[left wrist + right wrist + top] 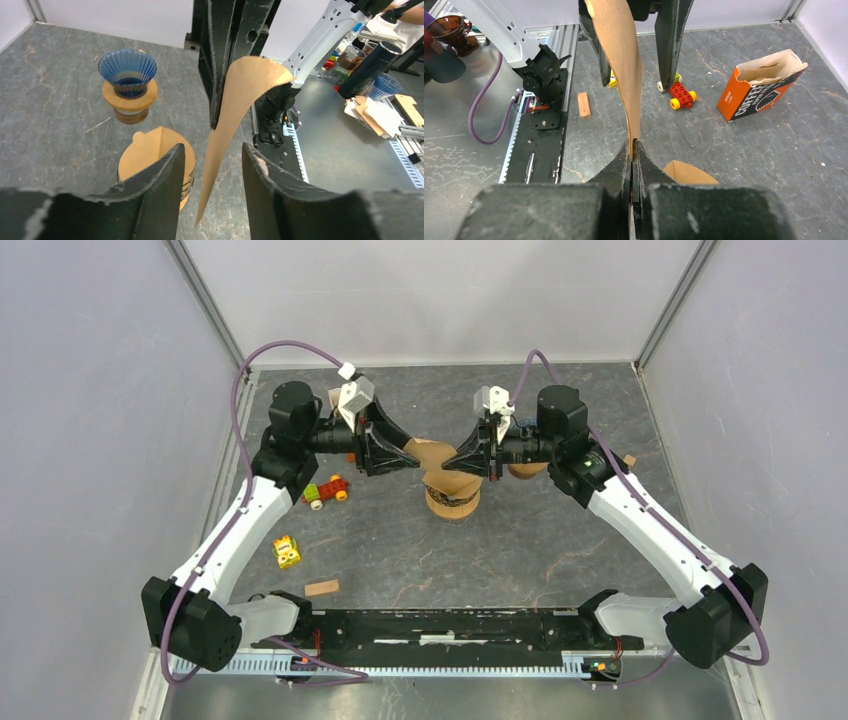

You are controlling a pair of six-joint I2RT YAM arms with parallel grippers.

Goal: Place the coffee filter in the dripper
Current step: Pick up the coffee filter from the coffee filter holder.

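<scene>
**Q:** Closest to the left wrist lens are two black fingers [160,185]. How does the left end effector [212,150] stand?

**A:** Apart. The fingers sit either side of the coffee filter [245,90], and from that view a gap shows on each side of the paper.

**Q:** So what holds the filter?

**A:** The right end effector [631,146]. Its jaws are pressed together on the paper's edge, and in the right wrist view the brown sheet rises straight out of the closed tips.

**Q:** Where is the filter, then?

**A:** Held up off the surface [520,550], between the two arms near the middle, over a dripper [452,502]. It stands on edge and curves. I cannot tell whether its lower tip touches anything.

**Q:** What about that dripper?

**A:** Brown paper already lies over its top. A blue dripper [127,67] sits on a wooden stand [130,97] just beside it, close to the right arm.

**Q:** What else is on the surface?

**A:** An orange filter box [764,87], open at the top with paper inside, stands toward the back by the left arm. A red toy car [327,490] is near the left arm. A yellow block [287,552] lies nearer the bases, and a wooden block [321,587] nearer still.
</scene>
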